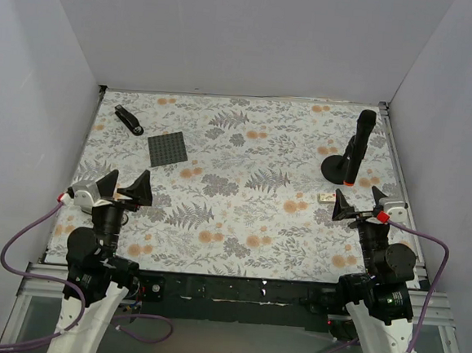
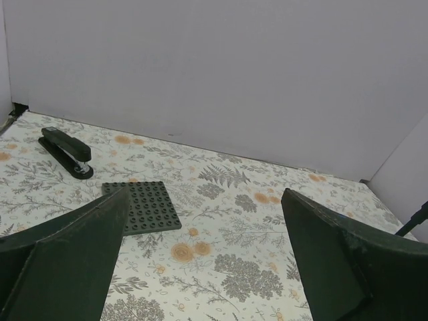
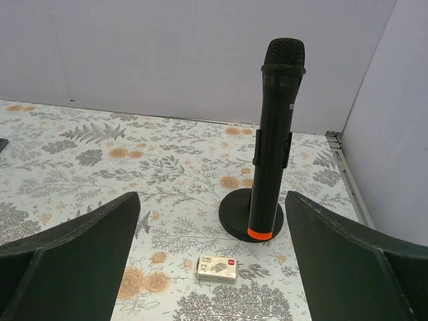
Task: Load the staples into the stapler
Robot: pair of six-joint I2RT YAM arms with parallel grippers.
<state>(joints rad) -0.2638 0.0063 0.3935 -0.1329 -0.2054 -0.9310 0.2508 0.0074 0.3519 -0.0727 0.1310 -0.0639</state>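
Black and spread wide, my left gripper (image 1: 128, 180) and right gripper (image 1: 357, 201) held nothing, with the stapler (image 1: 128, 120) far back on the left and the staples (image 1: 326, 197) just ahead of the right one, near the microphone (image 1: 357, 145).

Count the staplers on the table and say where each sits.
1. The stapler lies closed near the far left corner of the table, beside the dark studded plate. Nothing seems to hide another.
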